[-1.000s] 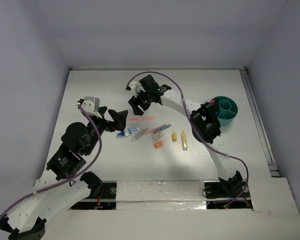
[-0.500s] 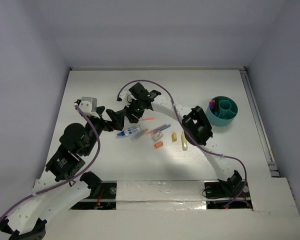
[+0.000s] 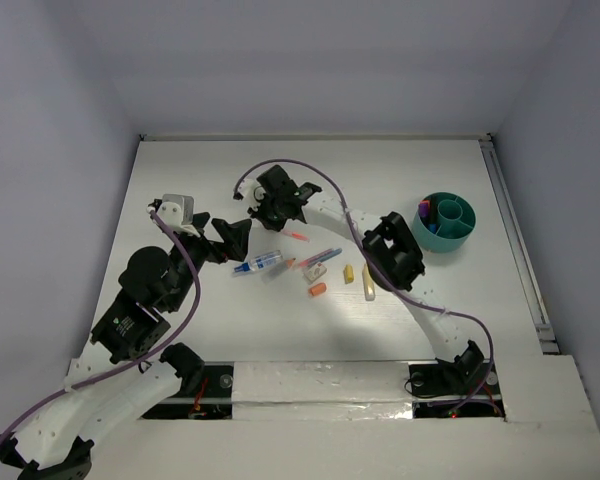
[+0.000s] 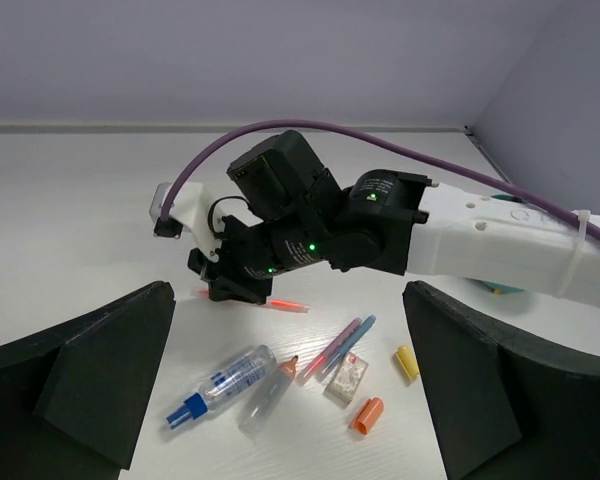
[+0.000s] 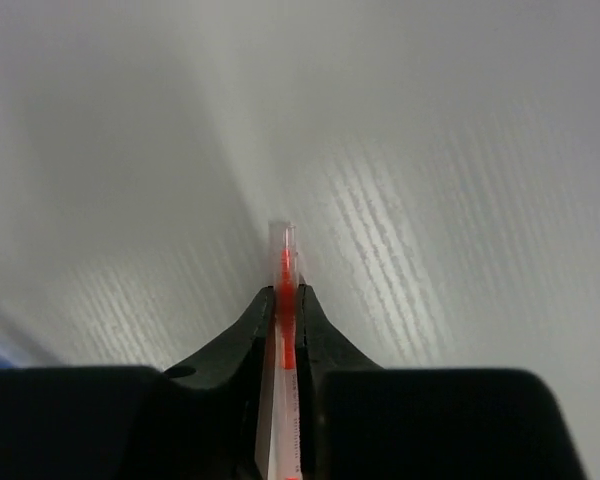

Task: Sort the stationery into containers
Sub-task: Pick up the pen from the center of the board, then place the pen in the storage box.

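My right gripper (image 3: 271,222) is low over the table and shut on the thin pink pen (image 5: 285,255), which lies flat between its fingertips (image 5: 263,312). The pen's free end (image 3: 296,236) sticks out to the right. My left gripper (image 3: 237,237) stands open just left of it, holding nothing. In front of them lie a blue-white pen (image 4: 220,385), a clear orange-tipped pen (image 4: 268,393), a pink and a blue pen side by side (image 4: 342,347), a white eraser (image 4: 347,378), an orange stub (image 4: 367,413) and two yellow markers (image 3: 348,274) (image 3: 368,282). The teal container (image 3: 458,236) stands at the far right.
A purple marker (image 3: 424,210) stands in the teal container. The right arm's forearm (image 3: 340,212) and its purple cable (image 3: 310,170) arch over the table's middle. Walls close the table in at the back and sides.
The right gripper swung left and down onto the thin pink pen and closed on it. The left arm stayed put and open.
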Robot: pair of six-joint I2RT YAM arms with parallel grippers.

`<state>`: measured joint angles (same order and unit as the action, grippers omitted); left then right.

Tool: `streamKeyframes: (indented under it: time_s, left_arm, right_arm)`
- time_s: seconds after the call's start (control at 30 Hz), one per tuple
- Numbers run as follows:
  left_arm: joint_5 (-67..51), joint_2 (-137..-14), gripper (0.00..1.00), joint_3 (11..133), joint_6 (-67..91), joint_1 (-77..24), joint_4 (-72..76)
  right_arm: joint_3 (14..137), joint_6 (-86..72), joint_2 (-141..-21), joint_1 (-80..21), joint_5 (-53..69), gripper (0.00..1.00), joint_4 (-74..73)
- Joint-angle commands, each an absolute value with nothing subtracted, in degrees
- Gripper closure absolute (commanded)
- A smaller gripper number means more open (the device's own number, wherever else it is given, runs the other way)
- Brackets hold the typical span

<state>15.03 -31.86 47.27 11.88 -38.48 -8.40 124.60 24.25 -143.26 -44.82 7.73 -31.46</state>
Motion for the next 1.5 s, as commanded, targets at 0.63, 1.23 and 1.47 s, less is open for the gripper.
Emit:
streamKeyframes:
  time_s: [0.63,1.23,1.47]
  left_arm:
    - [13.4,-31.7,0.01,46.8,11.4,-37.6,-5.5]
    - [10.1,-31.4,0.01,46.6,11.9,-37.6,-4.7]
    - [9.2,-30.9,0.01,46.5,11.9,-37.6,-4.7]
  right_arm:
    - [57.8,3.4,-92.2,-33.2,-22.4,1.00,41.8]
    - [28.3,-10.6,-61.7,-11.7,-54.2,1.00,45.5]
    - [30.1,-6.3,-67.1,-9.0,-55.1,1.00,50.3]
